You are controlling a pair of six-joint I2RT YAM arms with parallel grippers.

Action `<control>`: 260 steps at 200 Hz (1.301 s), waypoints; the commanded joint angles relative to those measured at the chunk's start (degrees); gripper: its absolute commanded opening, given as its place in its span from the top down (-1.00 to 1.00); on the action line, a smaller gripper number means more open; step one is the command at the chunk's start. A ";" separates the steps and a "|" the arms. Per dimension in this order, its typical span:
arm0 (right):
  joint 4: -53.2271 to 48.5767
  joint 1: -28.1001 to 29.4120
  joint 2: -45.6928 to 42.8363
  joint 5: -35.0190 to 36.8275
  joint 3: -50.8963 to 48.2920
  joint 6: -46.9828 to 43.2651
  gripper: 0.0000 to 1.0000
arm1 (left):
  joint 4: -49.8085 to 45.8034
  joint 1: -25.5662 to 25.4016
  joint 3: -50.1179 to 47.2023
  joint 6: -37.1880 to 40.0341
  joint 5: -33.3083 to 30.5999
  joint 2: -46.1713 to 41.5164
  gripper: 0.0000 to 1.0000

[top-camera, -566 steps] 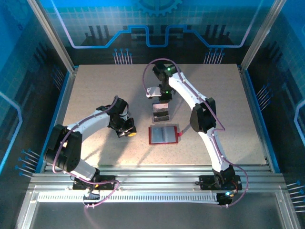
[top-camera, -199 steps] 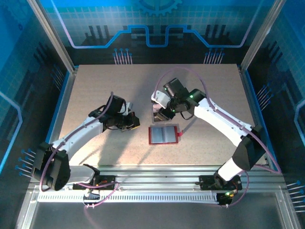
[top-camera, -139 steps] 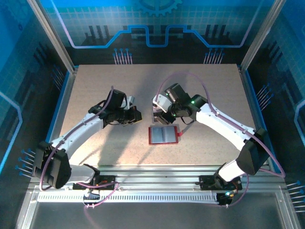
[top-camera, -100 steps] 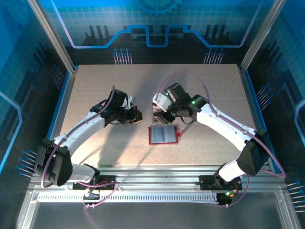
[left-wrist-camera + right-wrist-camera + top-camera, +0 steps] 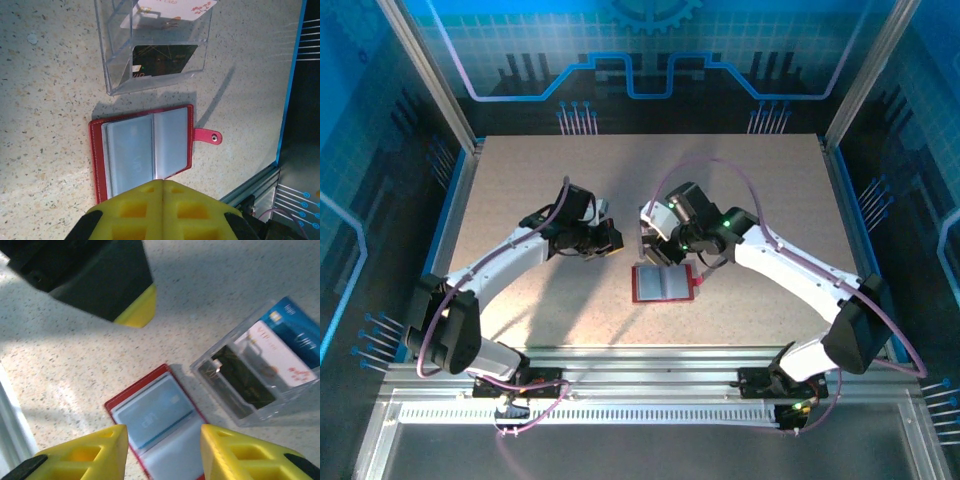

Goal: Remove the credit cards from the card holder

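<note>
The red card holder (image 5: 663, 283) lies open on the table, pale pockets up, its clasp tab (image 5: 208, 136) pointing right. A bluish credit card (image 5: 152, 416) shows through one pocket. My right gripper (image 5: 162, 442) hovers open above the card holder (image 5: 150, 417), with nothing between its yellow fingers (image 5: 100, 452). My left gripper (image 5: 162, 184) is shut and empty, its tips just off the near edge of the card holder (image 5: 142, 150). From above, the left gripper (image 5: 614, 243) sits left of the tray and the right gripper (image 5: 666, 252) over it.
A clear plastic tray (image 5: 155, 47) stands just beyond the holder, with a dark card (image 5: 240, 379), a white card (image 5: 272, 357) and a blue card (image 5: 296, 334) in it. Open tabletop (image 5: 520, 190) lies to the left and far side.
The left gripper has moved right and a little farther away, nearing the tray and holder. The right arm has come back from the far side and risen over the holder.
</note>
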 commanded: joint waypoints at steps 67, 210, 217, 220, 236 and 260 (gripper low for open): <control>5.61 6.02 -5.09 6.12 -9.79 14.78 0.15 | 3.48 -1.69 -1.15 1.97 0.62 3.64 0.92; 15.21 -7.86 -9.82 -18.09 -23.66 40.43 0.31 | -1.21 -7.45 6.57 -1.25 0.78 13.41 0.92; 14.67 -8.53 -9.55 -19.44 -23.22 40.18 0.31 | 0.31 -7.45 4.48 -2.48 -0.03 11.89 0.92; 14.21 -8.79 -9.48 -19.78 -22.98 40.06 0.31 | 0.88 -7.43 3.53 -3.01 -0.34 11.28 0.92; 11.61 -9.98 -9.03 -21.50 -21.96 39.39 0.30 | 3.23 -7.36 0.13 -5.38 -1.18 8.46 0.92; 10.78 -10.38 -8.94 -23.94 -22.89 40.28 0.28 | 3.36 -7.62 -0.48 -6.16 -1.36 6.14 0.93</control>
